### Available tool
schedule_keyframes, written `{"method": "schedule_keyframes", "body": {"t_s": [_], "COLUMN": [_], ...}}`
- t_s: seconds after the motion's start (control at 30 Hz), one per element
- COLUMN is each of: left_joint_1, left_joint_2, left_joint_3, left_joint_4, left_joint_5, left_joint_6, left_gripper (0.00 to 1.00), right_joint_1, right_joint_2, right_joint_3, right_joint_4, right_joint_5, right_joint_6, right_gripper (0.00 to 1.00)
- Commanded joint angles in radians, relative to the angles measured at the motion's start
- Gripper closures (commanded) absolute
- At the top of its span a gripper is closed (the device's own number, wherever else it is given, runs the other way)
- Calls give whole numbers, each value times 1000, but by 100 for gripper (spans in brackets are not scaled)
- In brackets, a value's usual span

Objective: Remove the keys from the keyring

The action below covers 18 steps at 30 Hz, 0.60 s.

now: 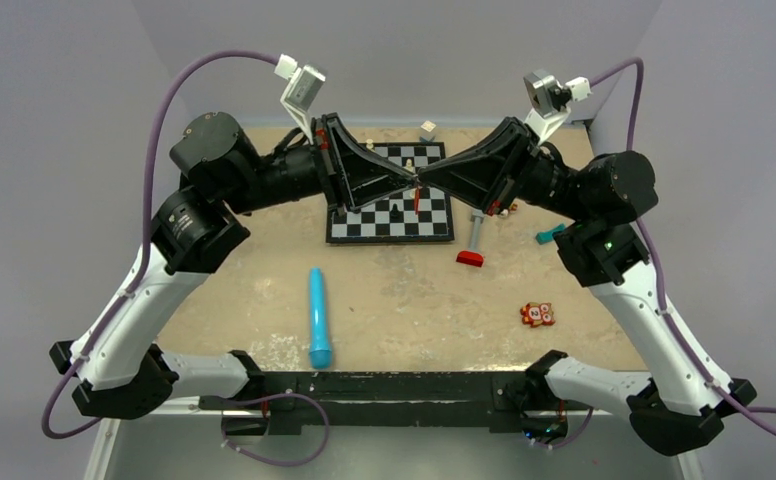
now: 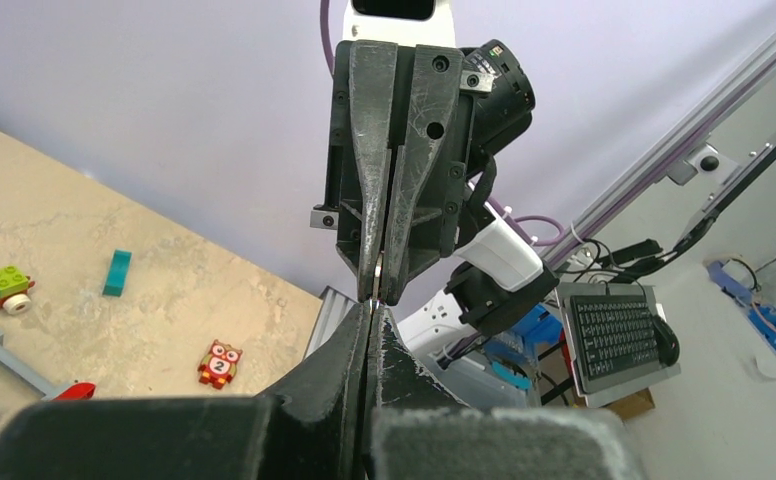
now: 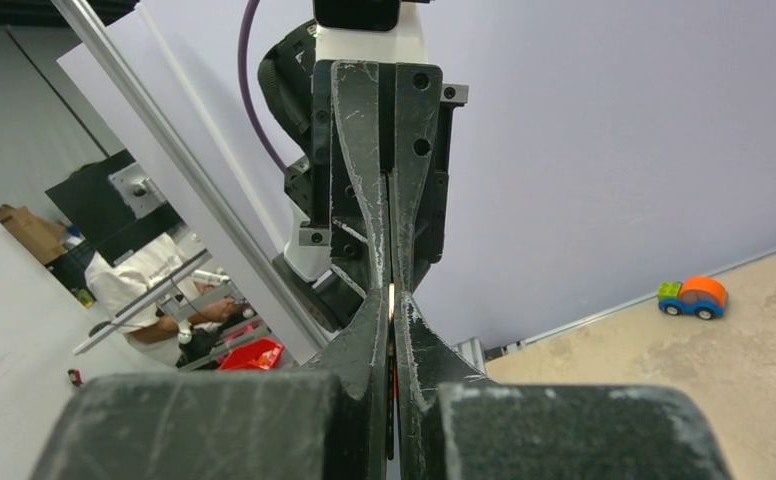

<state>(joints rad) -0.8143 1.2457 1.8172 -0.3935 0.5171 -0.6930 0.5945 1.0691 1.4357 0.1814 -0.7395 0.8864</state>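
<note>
Both grippers meet tip to tip above the chessboard (image 1: 389, 228). My left gripper (image 1: 410, 178) is shut, and a thin silver key edge (image 2: 375, 292) shows at its tips (image 2: 372, 306). My right gripper (image 1: 426, 180) is shut too, with a sliver of metal ring (image 3: 392, 296) pinched at its tips. The keyring's red tag (image 1: 417, 201) hangs just below the meeting point. It shows as a red strip through the right jaws' gap (image 3: 394, 382). Most of the key and ring is hidden by the fingers.
A blue cylinder (image 1: 319, 318) lies at the near centre. A red block-headed toy (image 1: 473, 247) lies right of the board. An orange owl toy marked 2 (image 1: 536, 314) and a teal block (image 1: 549, 235) lie on the right. Chess pieces stand on the board.
</note>
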Motion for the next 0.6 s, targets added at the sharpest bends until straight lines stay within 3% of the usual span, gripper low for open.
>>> {"method": "schedule_keyframes", "body": {"t_s": [0.0,0.57], "left_joint_1": [-3,-8], "left_joint_2": [-8,-92], "left_joint_3": [-28,-121], "left_joint_4": [67,136], "left_joint_5": [-92,-232], "left_joint_6": [-7,-23], "left_gripper": [100,100], "right_joint_1": [10,9], "right_joint_2": [-1,-12], "right_joint_3": [5,-12], "right_joint_4": [58,67], "right_joint_5": [-11,6], "right_joint_6": [25,33], "right_gripper": [100,100]}}
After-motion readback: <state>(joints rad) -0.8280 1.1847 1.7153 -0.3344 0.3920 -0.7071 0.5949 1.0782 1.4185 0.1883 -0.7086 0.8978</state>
